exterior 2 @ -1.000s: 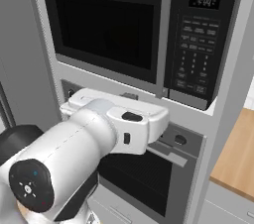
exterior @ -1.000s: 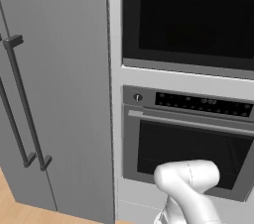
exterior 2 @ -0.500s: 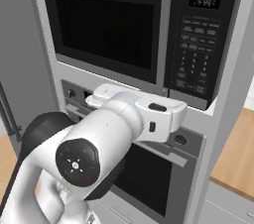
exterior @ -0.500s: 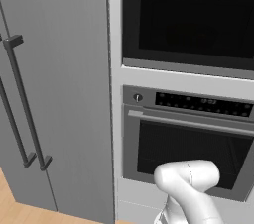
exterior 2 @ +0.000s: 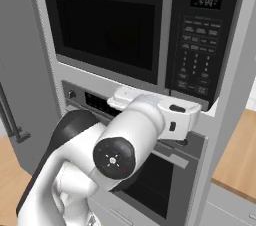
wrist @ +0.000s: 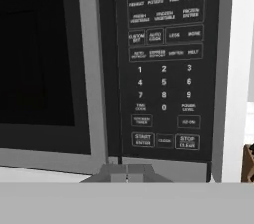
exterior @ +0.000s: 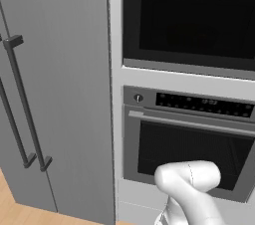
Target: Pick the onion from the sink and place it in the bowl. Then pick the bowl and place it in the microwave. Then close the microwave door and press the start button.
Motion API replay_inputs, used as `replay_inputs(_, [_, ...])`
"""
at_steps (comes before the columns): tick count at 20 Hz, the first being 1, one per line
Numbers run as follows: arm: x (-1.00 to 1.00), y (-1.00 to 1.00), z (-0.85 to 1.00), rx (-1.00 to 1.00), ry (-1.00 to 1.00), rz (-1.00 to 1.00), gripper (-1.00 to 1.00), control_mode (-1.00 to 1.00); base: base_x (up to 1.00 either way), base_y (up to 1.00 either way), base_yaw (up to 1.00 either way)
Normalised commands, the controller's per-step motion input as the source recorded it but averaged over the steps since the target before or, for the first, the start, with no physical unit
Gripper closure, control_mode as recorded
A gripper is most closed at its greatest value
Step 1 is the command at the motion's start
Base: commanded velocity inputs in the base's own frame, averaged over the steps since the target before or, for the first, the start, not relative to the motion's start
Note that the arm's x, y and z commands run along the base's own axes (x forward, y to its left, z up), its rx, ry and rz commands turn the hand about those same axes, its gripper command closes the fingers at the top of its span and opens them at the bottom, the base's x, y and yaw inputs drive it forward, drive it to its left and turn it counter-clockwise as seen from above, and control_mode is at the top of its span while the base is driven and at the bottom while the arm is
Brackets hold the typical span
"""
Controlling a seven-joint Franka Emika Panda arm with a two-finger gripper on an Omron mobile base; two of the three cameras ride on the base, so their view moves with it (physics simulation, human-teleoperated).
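Below microwave (exterior 2: 150, 25) keypad | pincer (wrist: 127, 172) clenched, empty | start button (wrist: 142, 139) just above, slightly right | door (exterior 2: 107, 25) closed

microwave (exterior 2: 135, 25): 1 | oven (exterior: 189, 144): 1 | fridge (exterior: 55, 94): 1 | fridge handles (exterior: 22, 104): 2

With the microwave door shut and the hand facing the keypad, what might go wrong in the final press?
1. The start button sits in one tight row with a small middle key and the stop/clear button, so a slightly off press may hit the wrong one.
2. The gripper, jaws shut, sits below the keypad and left of start in the hand view; a straight push might land on the microwave frame.
3. The microwave door looks closed, but its dark glass hides the inside.
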Motion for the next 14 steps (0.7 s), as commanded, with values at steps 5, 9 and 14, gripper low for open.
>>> replay_inputs(5, [0.38, -0.26, -0.01, 0.0, 0.0, 0.02, 1.0, -1.0, 0.0, 0.0, 0.0])
replay_inputs(9, [0.34, -0.18, -0.13, 0.0, 0.0, 0.01, 1.0, -1.0, 0.0, 0.0, 0.0])
replay_inputs(14, [0.32, -0.09, -0.2, 0.0, 0.0, 0.01, 1.0, -1.0, 0.0, 0.0, 0.0])
